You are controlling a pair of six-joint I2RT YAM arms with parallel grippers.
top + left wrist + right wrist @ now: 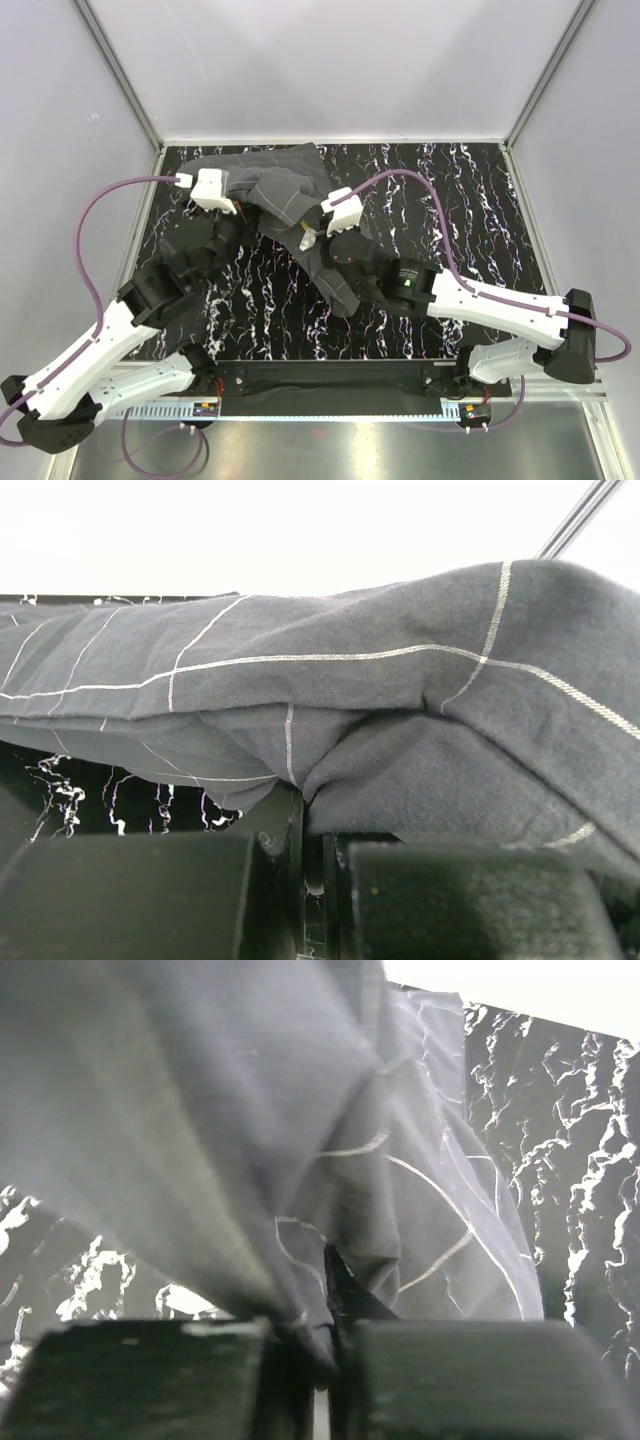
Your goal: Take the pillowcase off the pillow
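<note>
The dark charcoal pillowcase with thin white grid lines hangs crumpled from both my grippers above the table, one end trailing toward the near middle. My left gripper is shut on its left edge; in the left wrist view the cloth is pinched between the fingers. My right gripper is shut on a fold of the pillowcase and holds it lifted. The pillow is mostly hidden; a bit of yellow and white shows by my right gripper.
The black white-veined marble tabletop spans the cell. Grey walls with metal posts stand at the left, back and right. Purple cables loop from both wrists. A metal rail runs along the near edge.
</note>
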